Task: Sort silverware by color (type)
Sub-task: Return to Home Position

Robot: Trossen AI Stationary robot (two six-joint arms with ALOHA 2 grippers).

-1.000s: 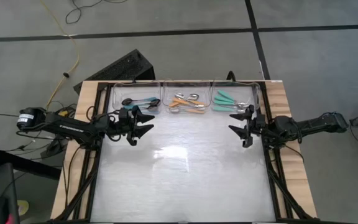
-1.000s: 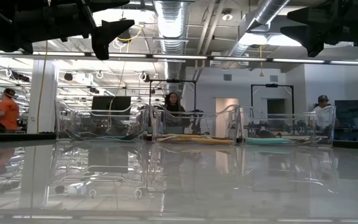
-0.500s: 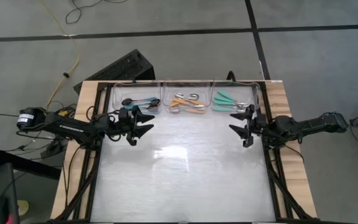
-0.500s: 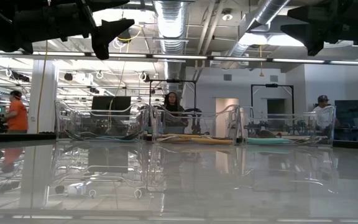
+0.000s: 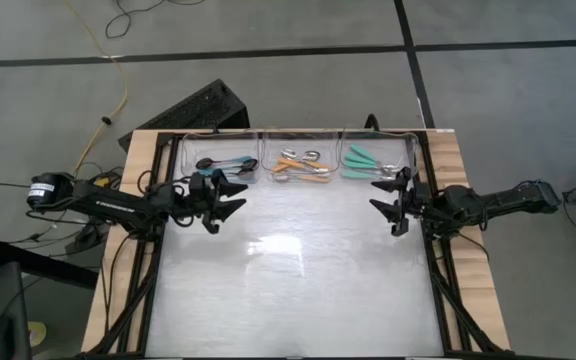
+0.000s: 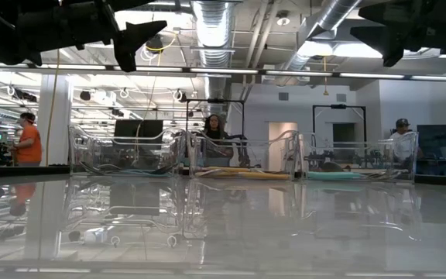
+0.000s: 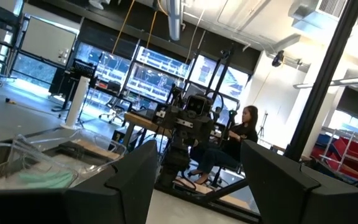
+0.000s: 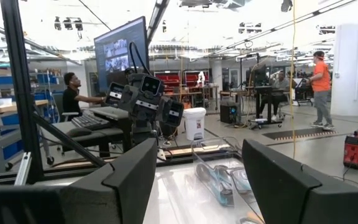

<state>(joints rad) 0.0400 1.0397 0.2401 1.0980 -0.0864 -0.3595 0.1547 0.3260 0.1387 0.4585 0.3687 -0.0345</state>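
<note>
- The table [image 5: 288,290] has a pale, glossy top framed in light wood. The middle bin [image 5: 301,141], a clear tub, sits at its far edge, and the open surface stretches from that bin toward the near edge.
- The left arm [image 5: 108,200] comes in from the table's left side, nearer than the middle bin and to its left. The left gripper [image 5: 236,196] hangs above the table just short of the bin row, with its fingers spread wide and nothing between them.
- The right arm [image 5: 488,203] mirrors it, to the right of the middle bin. The right gripper [image 5: 378,196] faces the left one across the table, also above the surface, with its fingers wide apart and empty.
- A person [image 6: 214,128] sits in the room straight behind the middle bin in the low view.
- The left bin [image 5: 193,150] touches the middle bin on its left side, and the right bin [image 5: 393,148] touches it on its right. All three are clear and form one row.
- The orange-handled spoons [image 5: 303,165] lie in a loose heap inside the middle bin, silver bowls showing.
- The blue-handled spoons [image 5: 226,162], with black bowls, lie in the bin left of the middle bin.
- The teal-handled spoons [image 5: 361,158] lie in the bin right of the middle bin.
</note>
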